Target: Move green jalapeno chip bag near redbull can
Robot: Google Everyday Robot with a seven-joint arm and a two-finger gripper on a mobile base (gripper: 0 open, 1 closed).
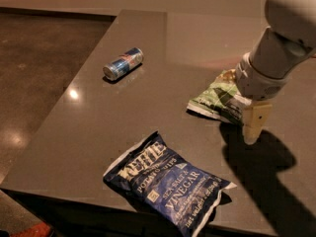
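Observation:
The green jalapeno chip bag (pixel 217 98) lies flat on the dark table (pixel 148 93) at the right, its right end hidden under my arm. My gripper (pixel 253 128) hangs from the white arm (pixel 276 48) down at the bag's right edge, close to the table top. The redbull can (pixel 123 63) lies on its side at the far left of the table, well apart from the bag and the gripper.
A larger dark-blue Kettle Sea Salt & Vinegar bag (pixel 168 179) lies near the table's front edge. The table's left edge drops to a dark floor (pixel 34 73). The arm casts a shadow on the table at the right front.

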